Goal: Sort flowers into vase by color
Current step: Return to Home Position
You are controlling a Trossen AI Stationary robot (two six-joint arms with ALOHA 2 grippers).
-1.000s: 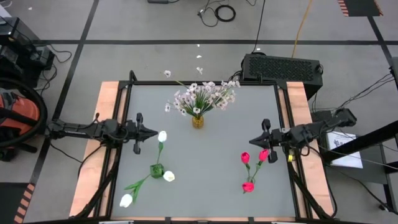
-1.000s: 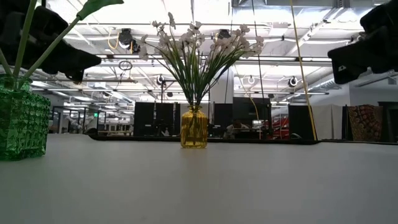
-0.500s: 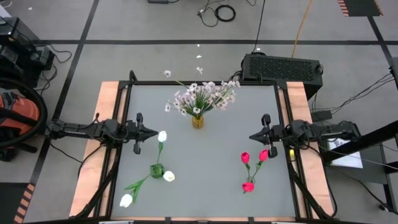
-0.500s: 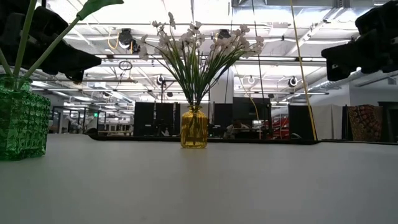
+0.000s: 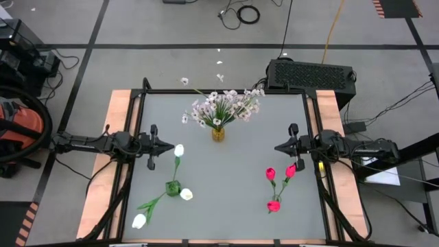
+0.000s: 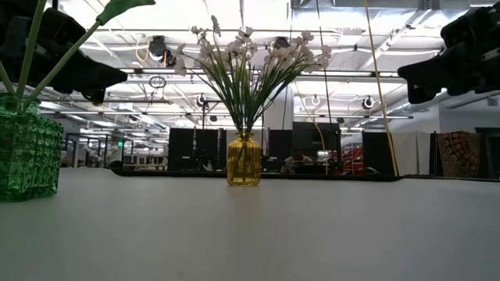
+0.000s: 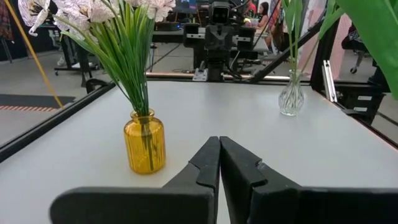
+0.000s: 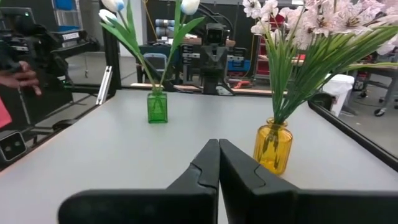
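Note:
A yellow vase [image 5: 218, 134] at the table's far middle holds sprays of tiny pale blossoms [image 5: 223, 106]. A green vase [image 5: 173, 187] near the front left holds white tulips [image 5: 179, 149]. A clear vase [image 7: 291, 99] at the right holds pink-red tulips [image 5: 270, 173]. My left gripper [image 5: 168, 145] is shut and level at the left, pointing toward the table's right, next to a white tulip head. My right gripper [image 5: 278, 148] is shut and level at the right, pointing toward the table's left, just beyond the red tulips. Neither holds anything.
A black box [image 5: 312, 74] sits behind the table's far right corner. Wooden strips [image 5: 116, 137] run along the left and right table edges. Bare grey tabletop [image 5: 233, 206] lies between the vases. A person's hand [image 8: 18, 74] shows beyond the table in the right wrist view.
My right arm still has its gripper pointing toward the table's left edge, and its tip has shifted a little toward the far edge. It has stayed shut. The flowers and vases have not moved.

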